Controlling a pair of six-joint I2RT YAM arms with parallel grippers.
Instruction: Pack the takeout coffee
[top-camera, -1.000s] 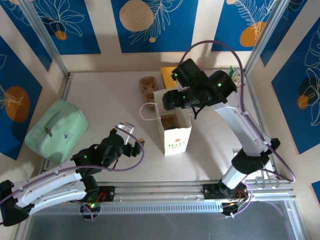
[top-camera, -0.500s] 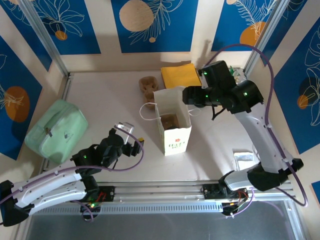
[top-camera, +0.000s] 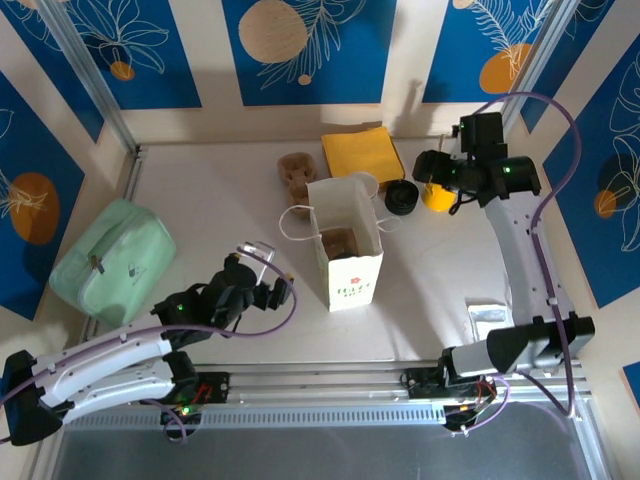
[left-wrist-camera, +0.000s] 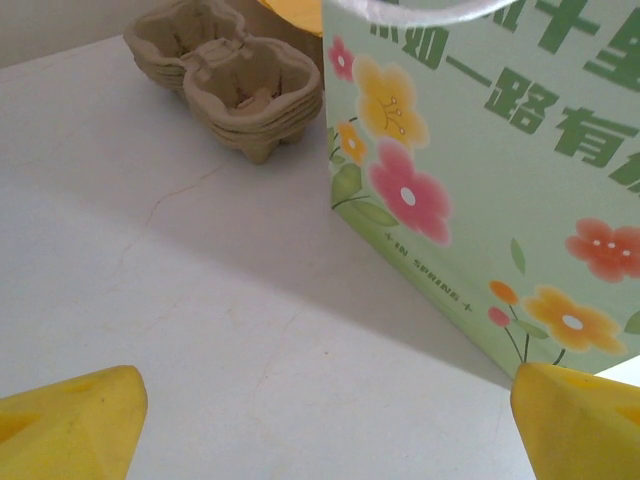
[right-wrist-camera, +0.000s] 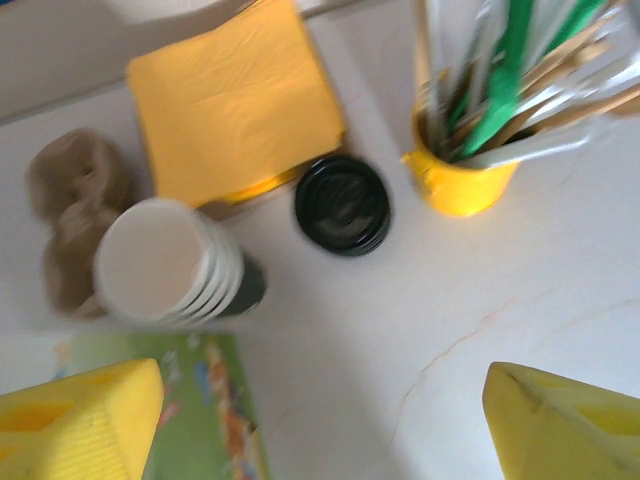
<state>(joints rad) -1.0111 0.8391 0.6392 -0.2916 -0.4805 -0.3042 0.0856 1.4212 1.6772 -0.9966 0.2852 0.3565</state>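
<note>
Right wrist view: a stack of paper cups stands lidless on the bench (right-wrist-camera: 480, 330) just beside the paper bag (right-wrist-camera: 195, 410), with the black lids (right-wrist-camera: 342, 205) apart. Both jaws are released and empty. A clumsy pinch could crush or tip the cups, or shove the bag.

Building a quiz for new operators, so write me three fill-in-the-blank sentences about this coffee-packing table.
1. The black lids lie flat on the table between the napkins and the straw cup, whose colour is ____.
2. The white paper bag stands ____, its top open.
3. The left claw and the right claw are both ____, holding nothing.

Missing words: yellow; upright; open.
</note>
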